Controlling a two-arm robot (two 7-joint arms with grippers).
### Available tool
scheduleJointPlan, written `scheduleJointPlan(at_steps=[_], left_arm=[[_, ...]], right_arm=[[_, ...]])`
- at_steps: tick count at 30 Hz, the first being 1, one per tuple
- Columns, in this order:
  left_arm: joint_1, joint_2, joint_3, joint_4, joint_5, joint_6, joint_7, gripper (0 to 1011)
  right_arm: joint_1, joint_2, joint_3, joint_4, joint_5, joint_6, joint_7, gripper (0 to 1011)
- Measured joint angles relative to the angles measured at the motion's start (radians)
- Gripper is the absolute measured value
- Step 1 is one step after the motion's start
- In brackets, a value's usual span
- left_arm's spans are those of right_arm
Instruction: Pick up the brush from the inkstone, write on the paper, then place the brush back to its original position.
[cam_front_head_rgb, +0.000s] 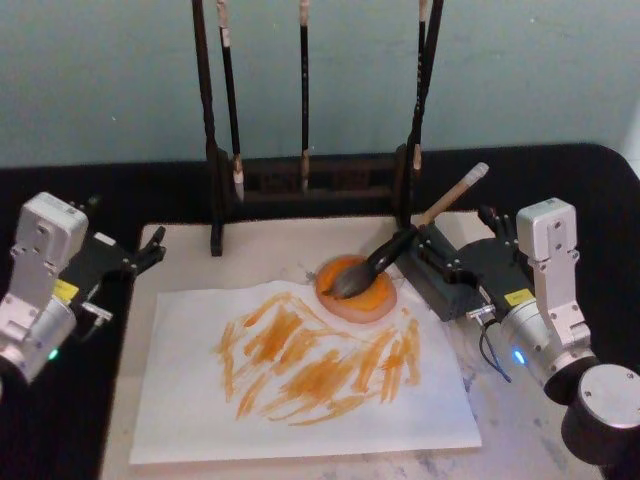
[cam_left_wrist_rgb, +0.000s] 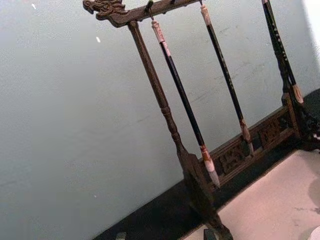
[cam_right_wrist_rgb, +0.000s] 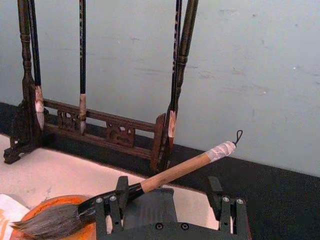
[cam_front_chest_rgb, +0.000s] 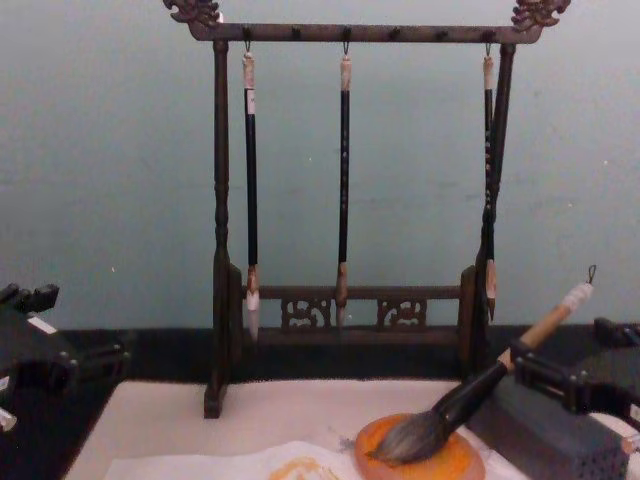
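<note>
Lying across the lower centre of the head view, the paper (cam_front_head_rgb: 300, 400) already carries orange strokes, so writing looks done. Just beyond it, centre frame, the inkstone (cam_front_head_rgb: 357, 290) holds the bristles of the brush (cam_front_head_rgb: 400, 245), w/ the handle propped on the grey block (cam_front_head_rgb: 440, 285) & tilted toward upper right — prob. its resting pose. Right gripper (cam_front_head_rgb: 440, 255) sits at centre right, fingers spread wide either side of the handle, gripping nothing; a release or a pre-grasp, can't tell which. Left gripper (cam_front_head_rgb: 150, 250) is parked at far left, fingers apart, empty. Brush rack (cam_front_head_rgb: 310, 185) w/ three thin brushes (cam_front_head_rgb: 303, 90) stands at top.
</note>
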Motion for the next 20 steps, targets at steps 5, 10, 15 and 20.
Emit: scheduleJointPlan(at_steps=[5, 10, 15, 20], left_arm=[[0.0, 0.0, 0.0, 0.0, 0.0, 0.0, 0.0, 1001], [0.0, 0.0, 0.0, 0.0, 0.0, 0.0, 0.0, 1001], [0.0, 0.0, 0.0, 0.0, 0.0, 0.0, 0.0, 1001], [0.0, 0.0, 0.0, 0.0, 0.0, 0.0, 0.0, 1001]], right_arm=[[0.0, 0.0, 0.0, 0.0, 0.0, 0.0, 0.0, 1000], [0.0, 0.0, 0.0, 0.0, 0.0, 0.0, 0.0, 1000], [0.0, 0.0, 0.0, 0.0, 0.0, 0.0, 0.0, 1000], [0.0, 0.0, 0.0, 0.0, 0.0, 0.0, 0.0, 1000]])
